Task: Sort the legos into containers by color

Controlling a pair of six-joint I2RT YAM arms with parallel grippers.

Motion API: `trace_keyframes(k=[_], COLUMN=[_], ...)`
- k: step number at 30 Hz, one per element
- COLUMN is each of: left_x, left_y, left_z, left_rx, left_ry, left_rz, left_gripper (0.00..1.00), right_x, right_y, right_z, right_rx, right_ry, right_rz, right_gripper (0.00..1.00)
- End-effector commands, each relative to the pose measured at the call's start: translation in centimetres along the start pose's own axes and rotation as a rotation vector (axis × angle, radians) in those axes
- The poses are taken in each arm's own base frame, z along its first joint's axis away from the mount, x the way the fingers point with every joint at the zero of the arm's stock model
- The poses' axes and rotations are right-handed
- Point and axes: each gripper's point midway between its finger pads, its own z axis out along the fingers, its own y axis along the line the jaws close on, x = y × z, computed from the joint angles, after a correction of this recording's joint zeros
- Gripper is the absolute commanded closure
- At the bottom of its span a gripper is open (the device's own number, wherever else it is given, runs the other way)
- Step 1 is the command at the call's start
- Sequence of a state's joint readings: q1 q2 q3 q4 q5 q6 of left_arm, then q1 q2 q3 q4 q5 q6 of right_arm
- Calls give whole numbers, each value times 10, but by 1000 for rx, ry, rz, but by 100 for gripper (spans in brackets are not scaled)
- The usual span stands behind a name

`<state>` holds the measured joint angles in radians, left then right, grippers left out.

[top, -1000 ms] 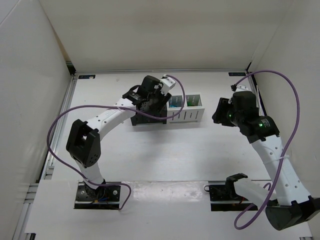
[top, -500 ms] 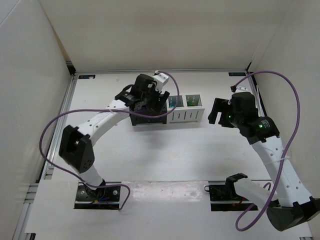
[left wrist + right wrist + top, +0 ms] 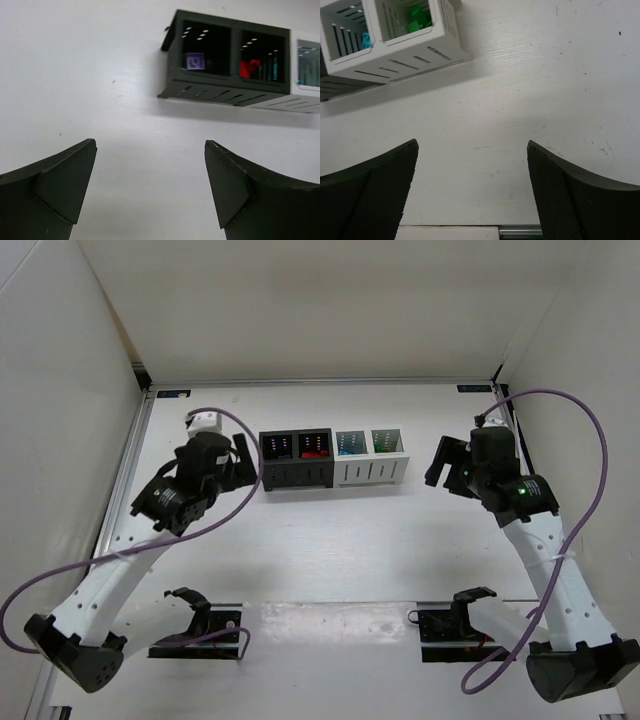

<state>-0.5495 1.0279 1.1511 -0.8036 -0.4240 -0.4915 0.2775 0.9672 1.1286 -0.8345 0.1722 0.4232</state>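
The containers (image 3: 333, 472) stand in a row at the back middle of the table, two black on the left and two white on the right. Legos lie inside them: purple (image 3: 194, 61) in the leftmost black bin, red (image 3: 250, 67) in the second, teal (image 3: 366, 40) and green (image 3: 417, 17) in the white bins (image 3: 395, 65). My left gripper (image 3: 243, 456) hangs just left of the black bins (image 3: 225, 90), open and empty (image 3: 150, 165). My right gripper (image 3: 447, 466) hovers right of the white bins, also open with nothing between its fingers (image 3: 472, 165).
White walls enclose the table on three sides. Purple cables (image 3: 590, 480) loop off both arms. A metal rail (image 3: 520, 231) runs along the near edge of the table. The arm bases (image 3: 200, 625) sit at the front.
My left arm has swung back from over the black bins to their left side. Both grippers have opened. The right arm has barely shifted.
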Motion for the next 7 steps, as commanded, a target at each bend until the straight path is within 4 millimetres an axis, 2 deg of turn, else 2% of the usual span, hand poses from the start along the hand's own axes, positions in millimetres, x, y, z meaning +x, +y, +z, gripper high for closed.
trace_keyframes(k=[1, 4, 7], left_x=[23, 22, 21], left_y=[39, 47, 49], left_z=[-15, -24, -28], left_rx=[-172, -192, -198], left_ry=[49, 40, 30], left_rz=[-92, -110, -118], left_gripper=[0, 0, 0], right_x=[-7, -4, -5], right_y=[-10, -17, -14], right_z=[2, 4, 5], right_rx=[29, 51, 39], right_ry=[-51, -50, -58], right_rz=[54, 71, 59], right_gripper=[10, 10, 10])
